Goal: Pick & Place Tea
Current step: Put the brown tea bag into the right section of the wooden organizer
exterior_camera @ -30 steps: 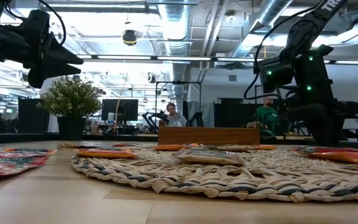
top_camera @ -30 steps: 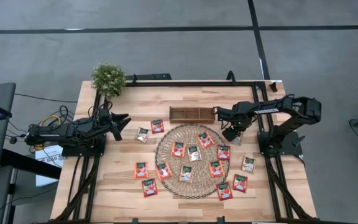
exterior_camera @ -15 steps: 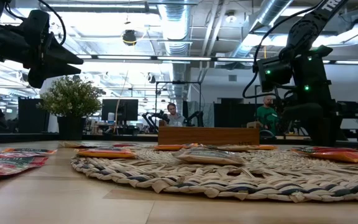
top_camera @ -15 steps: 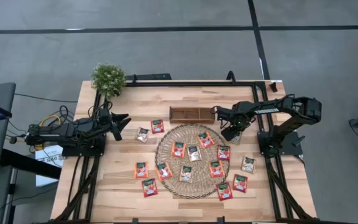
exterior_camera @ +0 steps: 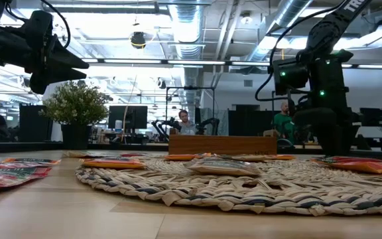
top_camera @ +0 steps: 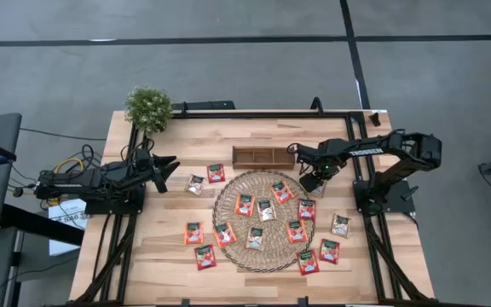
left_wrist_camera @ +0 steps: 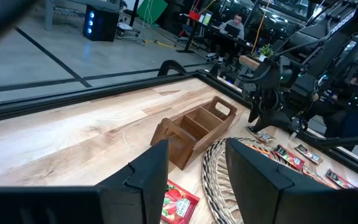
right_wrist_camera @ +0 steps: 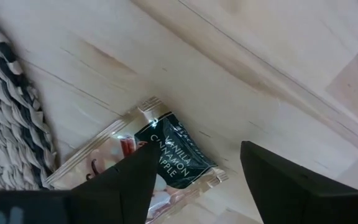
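Your right gripper (top_camera: 311, 181) hangs just off the woven mat's (top_camera: 228, 243) rim, on the side nearest the wooden tray (top_camera: 262, 156), with its fingers spread wide and holding nothing. Directly under it lies the sachet you are after: a silvery-white vanilla cinnamon apple tea sachet (right_wrist_camera: 145, 158), flat on the bare table (top_camera: 177, 273), one edge almost touching the mat's braided border.

In the right wrist view the sachet lies mostly under and beyond the mat-side finger, with only its labelled end in the gap. It is close to square, so it has no real long axis; what matters is that it lies turned diagonally to the line between your fingers, a corner with the dark label pointing out through the gap. In my judgement you want a small wrist roll to square the pads to two opposite edges before you descend.

The other sachets (top_camera: 267, 210) lie scattered on the mat and around it, none in the tray yet.

Your left gripper (top_camera: 165, 171) waits well away, beyond the mat's opposite side near the potted plant (top_camera: 148, 107), fingers parted and empty. The right arm is plainly the nearer one.
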